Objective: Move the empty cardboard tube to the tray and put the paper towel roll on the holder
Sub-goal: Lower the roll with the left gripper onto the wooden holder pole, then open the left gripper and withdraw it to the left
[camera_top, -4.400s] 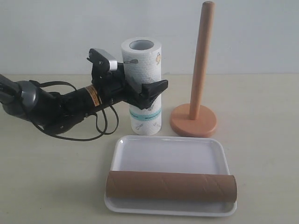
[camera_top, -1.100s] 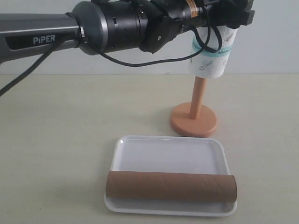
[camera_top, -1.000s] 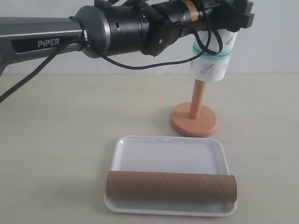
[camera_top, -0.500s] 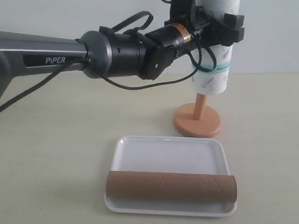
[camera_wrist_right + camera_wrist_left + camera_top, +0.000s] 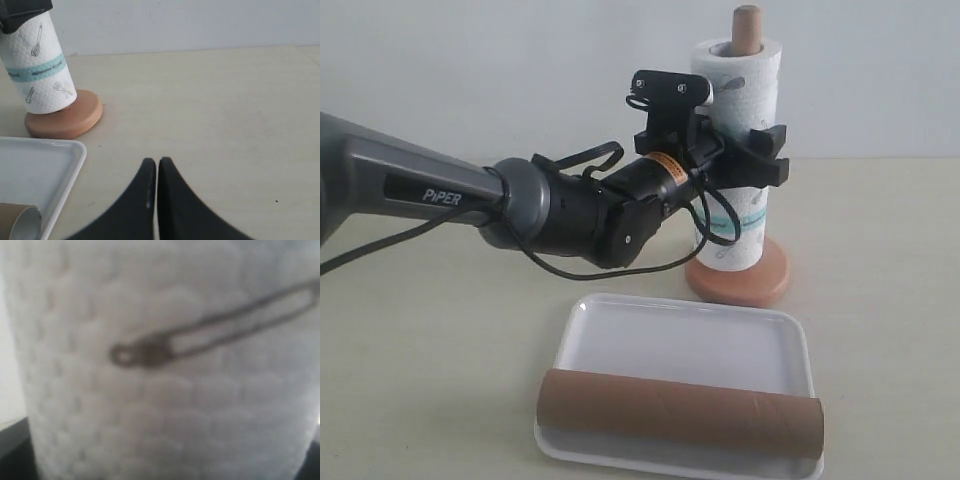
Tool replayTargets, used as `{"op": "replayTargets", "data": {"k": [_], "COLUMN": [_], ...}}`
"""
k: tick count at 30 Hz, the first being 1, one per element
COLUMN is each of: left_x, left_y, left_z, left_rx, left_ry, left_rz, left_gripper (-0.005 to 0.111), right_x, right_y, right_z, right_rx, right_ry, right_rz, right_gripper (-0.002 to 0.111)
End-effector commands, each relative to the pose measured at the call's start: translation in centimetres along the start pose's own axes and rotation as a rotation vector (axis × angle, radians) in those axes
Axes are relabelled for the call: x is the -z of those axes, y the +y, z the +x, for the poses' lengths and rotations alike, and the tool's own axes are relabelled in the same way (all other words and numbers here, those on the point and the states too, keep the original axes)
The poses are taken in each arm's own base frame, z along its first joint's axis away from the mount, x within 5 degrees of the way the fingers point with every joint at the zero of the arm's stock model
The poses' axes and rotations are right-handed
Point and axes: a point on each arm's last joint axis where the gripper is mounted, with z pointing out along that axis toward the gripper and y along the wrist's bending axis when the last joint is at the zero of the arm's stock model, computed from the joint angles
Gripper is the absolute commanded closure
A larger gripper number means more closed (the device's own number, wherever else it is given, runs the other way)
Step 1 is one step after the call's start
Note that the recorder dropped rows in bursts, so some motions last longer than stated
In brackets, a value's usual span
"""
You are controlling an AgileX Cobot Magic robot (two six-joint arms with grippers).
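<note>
The paper towel roll (image 5: 745, 90), white with utensil drawings and a teal band, sits threaded on the wooden holder (image 5: 760, 285). The dowel's rounded top pokes out of the roll's core. The roll's lower end is down at the disc base (image 5: 75, 120). My left gripper (image 5: 775, 155) is shut on the roll's middle, and the roll's surface (image 5: 165, 405) fills the left wrist view. The brown cardboard tube (image 5: 680, 410) lies along the near edge of the white tray (image 5: 690, 335). My right gripper (image 5: 158, 162) is shut on nothing above bare table; it is outside the exterior view.
The left arm stretches from the left across the table, above and behind the tray. The holder stands just behind the tray's far right corner (image 5: 75, 147). A pale wall closes the back of the beige table (image 5: 440, 350).
The left gripper has come down with the roll. The roll slid down the dowel from high up to the base, and the dowel tip now shows above the core.
</note>
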Motion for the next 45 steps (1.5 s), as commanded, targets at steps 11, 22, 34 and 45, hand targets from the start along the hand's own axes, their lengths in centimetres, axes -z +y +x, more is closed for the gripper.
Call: {"op": "replayTargets", "data": {"k": [11, 22, 34, 45], "left_x": [-0.1, 1.1, 5.2, 12.4], "left_y": [-0.4, -1.5, -3.4, -3.7], "left_z": [0.3, -5.1, -13.6, -18.6], "left_rx": [-0.094, -0.103, -0.249, -0.202], "left_ry": [-0.079, -0.188, -0.098, -0.045], "left_rz": [0.082, 0.123, 0.172, 0.148], "left_gripper": [0.007, 0.003, 0.004, 0.103], "right_x": [0.0, 0.0, 0.0, 0.0], "right_y": [0.0, 0.0, 0.0, 0.0], "right_z": [-0.1, -0.1, -0.1, -0.1], "right_rx": [0.003, 0.003, 0.003, 0.003], "right_ry": [-0.008, -0.008, -0.008, -0.008], "right_rz": [-0.002, -0.002, -0.002, -0.002], "right_gripper": [0.107, 0.107, 0.107, 0.107]}}
